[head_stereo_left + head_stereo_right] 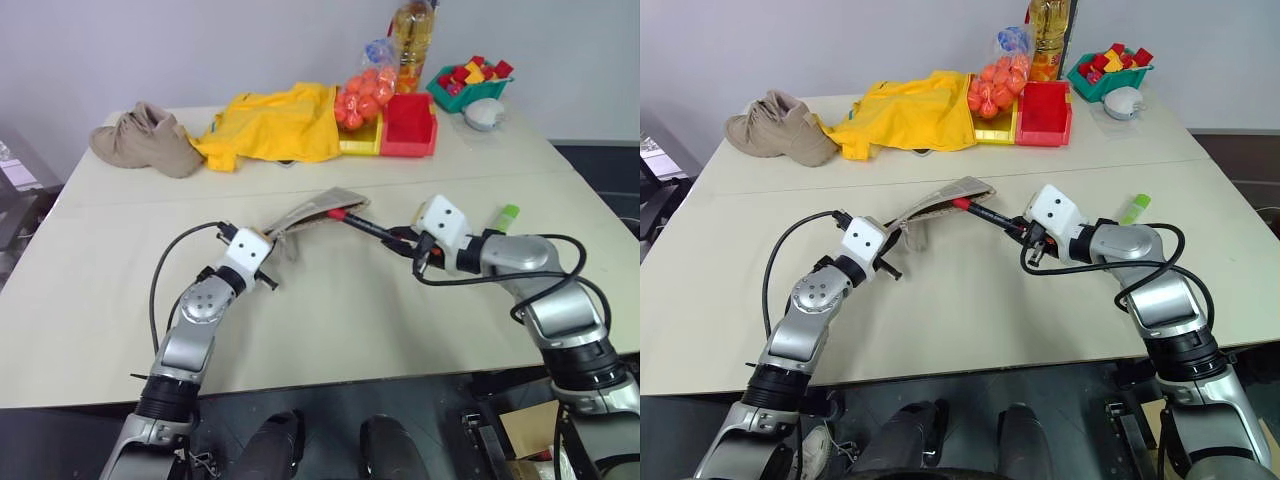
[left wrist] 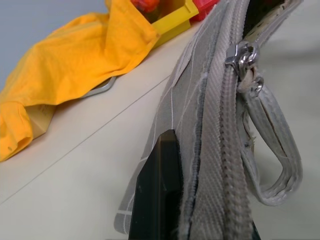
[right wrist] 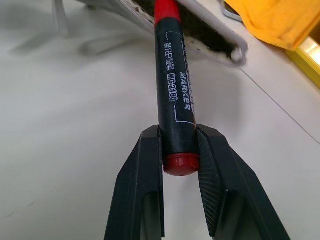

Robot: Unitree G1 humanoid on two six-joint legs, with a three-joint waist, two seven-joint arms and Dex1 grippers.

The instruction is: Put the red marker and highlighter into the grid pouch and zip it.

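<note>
**Marker tip at pouch mouth**

Right gripper [image 3: 180, 150] clamps the red marker [image 3: 172, 85] by its tail, red tip inside the open grid pouch [image 1: 315, 210]. Left gripper [image 1: 272, 240] pinches the pouch's edge, lifted. Highlighter [image 1: 508, 214] lies on the table [image 1: 330, 310], beyond the right arm.

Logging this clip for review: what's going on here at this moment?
The left gripper holds the grid pouch up by its closed end, mouth open. The right gripper grips the red marker by its rear end, its red tip at the pouch's mouth. The highlighter lies on the table, beside the right arm.
</note>
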